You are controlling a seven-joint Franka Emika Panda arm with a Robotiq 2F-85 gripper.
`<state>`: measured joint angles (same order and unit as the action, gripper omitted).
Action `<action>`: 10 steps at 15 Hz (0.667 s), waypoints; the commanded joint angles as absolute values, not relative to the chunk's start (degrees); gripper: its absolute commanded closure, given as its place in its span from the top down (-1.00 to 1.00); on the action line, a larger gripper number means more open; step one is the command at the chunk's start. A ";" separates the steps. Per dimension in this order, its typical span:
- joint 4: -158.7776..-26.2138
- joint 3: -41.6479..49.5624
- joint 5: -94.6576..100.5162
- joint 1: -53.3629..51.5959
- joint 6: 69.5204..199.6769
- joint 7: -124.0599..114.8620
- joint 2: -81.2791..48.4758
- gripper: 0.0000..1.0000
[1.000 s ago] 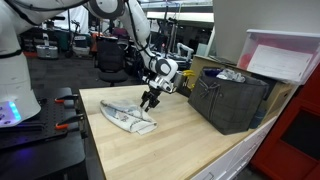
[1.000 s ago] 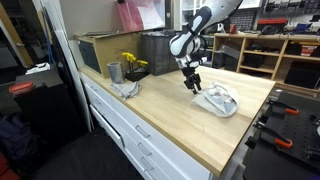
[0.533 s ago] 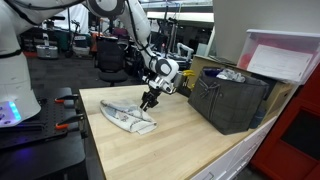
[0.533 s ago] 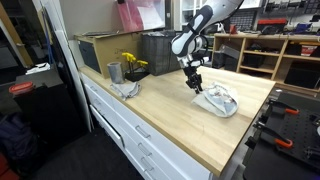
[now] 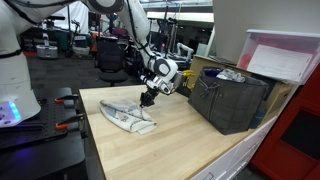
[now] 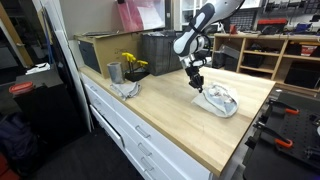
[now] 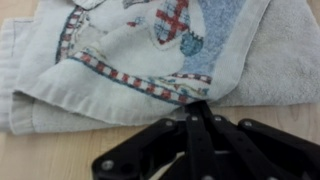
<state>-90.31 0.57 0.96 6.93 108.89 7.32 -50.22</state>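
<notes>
A pale folded towel [image 5: 125, 117] with a red-checked border and a printed figure lies on the wooden table [image 5: 190, 140]. It also shows in an exterior view as the towel [image 6: 220, 98] near the table's right end. My gripper [image 5: 147, 99] points down at the towel's edge nearest the table's middle, and is also seen as the gripper [image 6: 198, 87]. In the wrist view the gripper [image 7: 197, 107] has its black fingers pressed together, tips pinched right on the hem of the towel [image 7: 150, 50]. Bare wood shows beside the fingers.
A dark bin [image 5: 230, 100] with cloth inside stands on the table beyond the gripper, under a pink-and-white box [image 5: 285, 55]. A metal cup [image 6: 114, 72], yellow flowers [image 6: 132, 63] and a crumpled cloth [image 6: 127, 88] sit at the table's other end. Drawers run along the table front [image 6: 140, 135].
The fingers have come together at the towel's edge; a second ago they stood apart. The arm has shifted slightly sideways.
</notes>
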 commanded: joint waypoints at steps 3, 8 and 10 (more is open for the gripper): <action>-97.03 1.46 0.51 5.64 110.20 3.82 -40.75 -0.98; -99.89 4.08 3.64 3.26 108.68 -2.33 -34.59 -0.98; -102.09 4.83 4.20 2.75 107.80 -4.68 -32.48 -0.98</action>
